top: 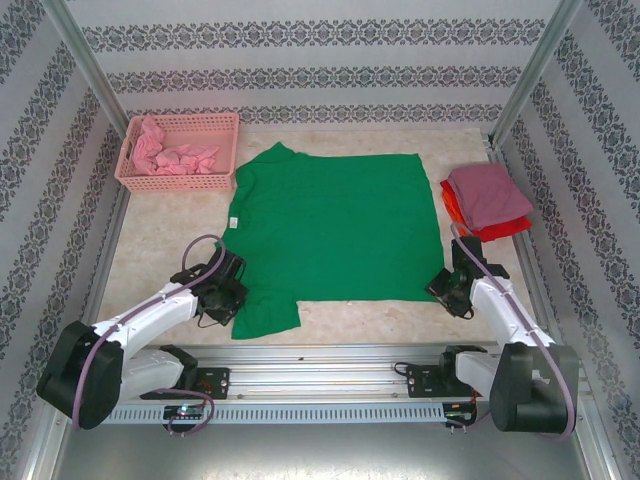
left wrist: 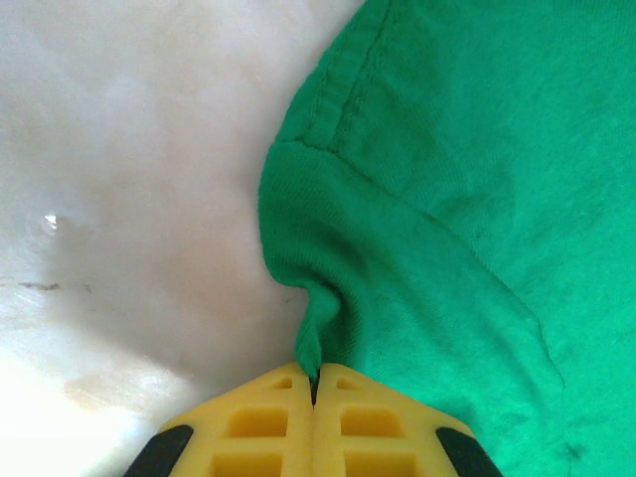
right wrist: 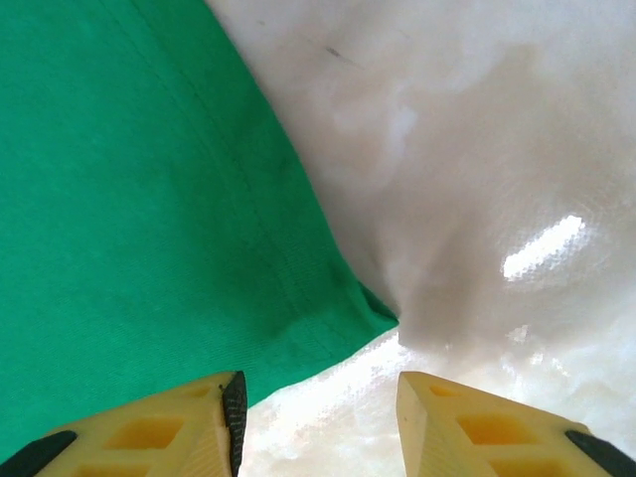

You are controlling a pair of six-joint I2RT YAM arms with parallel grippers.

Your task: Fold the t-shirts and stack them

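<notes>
My left tool (left wrist: 314,383) is clamped tight on a pinch of the green shirt (left wrist: 467,179), and the cloth puckers up into the closed jaws. The part of the fold inside the grip is hidden. Just ahead of that tool a stitched seam curves away, and to its left lies the bare pale surface (left wrist: 129,199).

From above, the left tool (top: 222,290) sits at the near sleeve of the green shirt (top: 335,235), though the wrist covers the fingertips there.

My right tool (right wrist: 318,397) has its jaws apart with nothing held. The shirt's near hem corner (right wrist: 383,316) lies just ahead of the gap, and the cloth runs off the picture to the left. Whether the left finger (right wrist: 214,412) touches the cloth I cannot tell.

The shirt is spread flat between the two tools. Its long axis runs from one tool across to the other, with the neck toward the left tool's side and the hem toward the right tool (top: 447,285).

Beyond the right tool is a folded pile: a mauve shirt (top: 487,195) on top, with a red shirt (top: 508,229) and an orange shirt (top: 450,207) showing only as edges under it.

Far beyond the left tool stands a basket (top: 180,183) of crumpled pink shirts (top: 165,155). I cannot count them.
</notes>
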